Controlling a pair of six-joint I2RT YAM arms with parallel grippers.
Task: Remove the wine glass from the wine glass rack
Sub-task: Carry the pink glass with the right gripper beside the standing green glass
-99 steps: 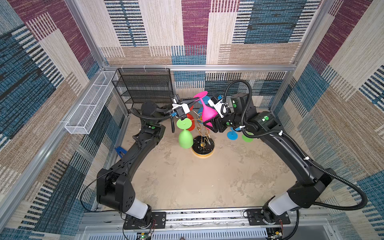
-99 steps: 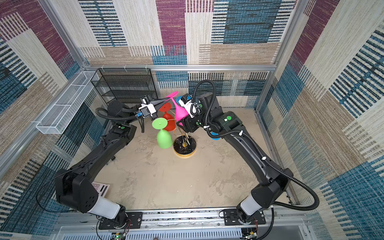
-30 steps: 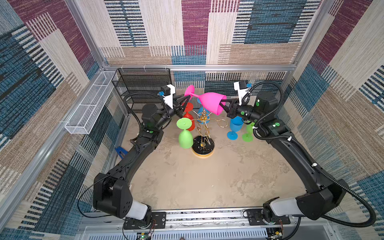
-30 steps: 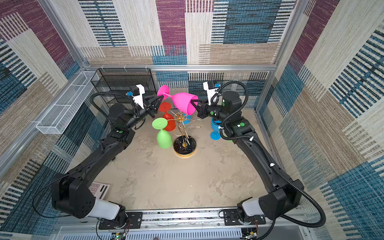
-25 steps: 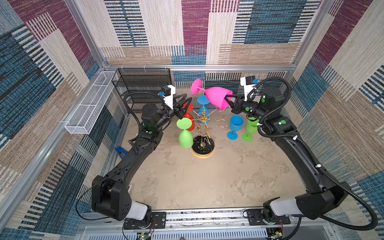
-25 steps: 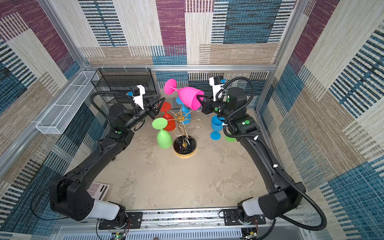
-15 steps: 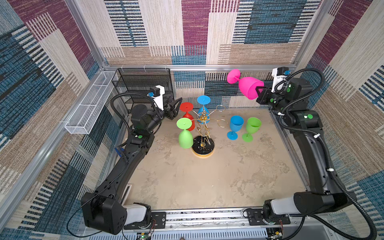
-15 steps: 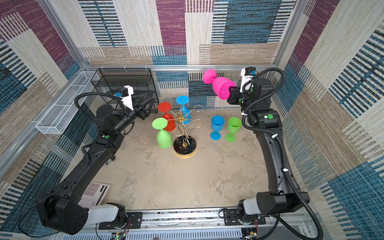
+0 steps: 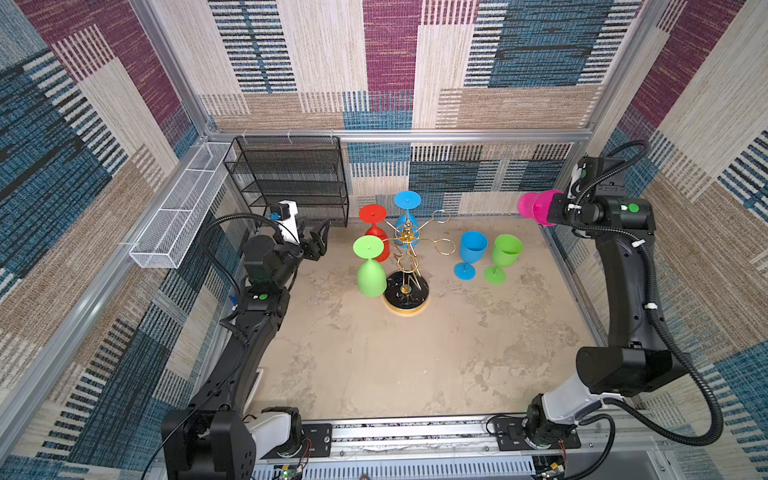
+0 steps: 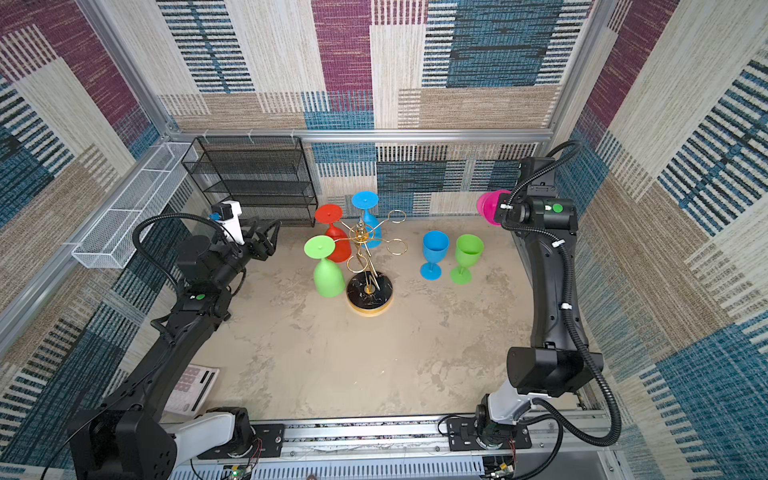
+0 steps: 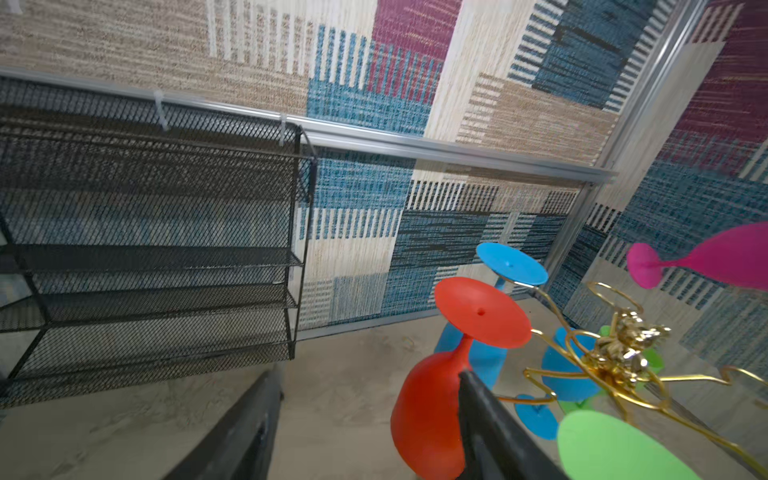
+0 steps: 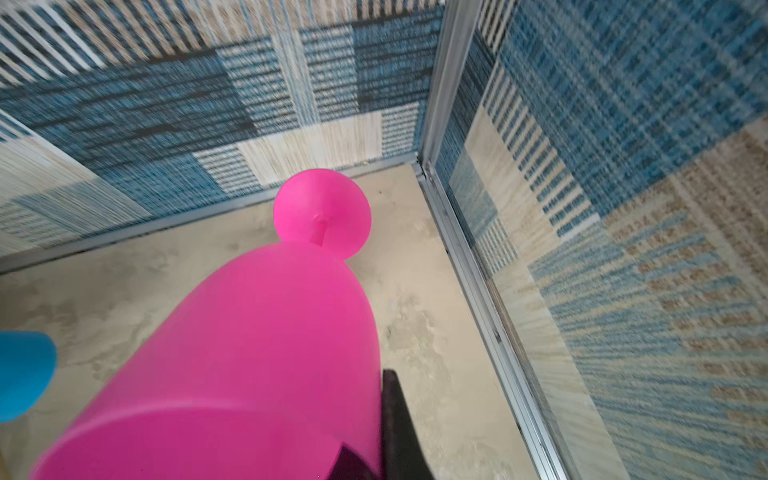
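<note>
Right wrist alone: fingers (image 12: 399, 424) on wine glass (image 12: 249, 353)

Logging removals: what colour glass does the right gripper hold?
Pink glass, clearest in the right wrist view.

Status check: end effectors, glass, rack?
Left end effector open, empty, beside black mesh shelf. Right end effector shut on pink plastic wine glass, clear of gold wire wine glass rack. No obstruction seen.
</note>
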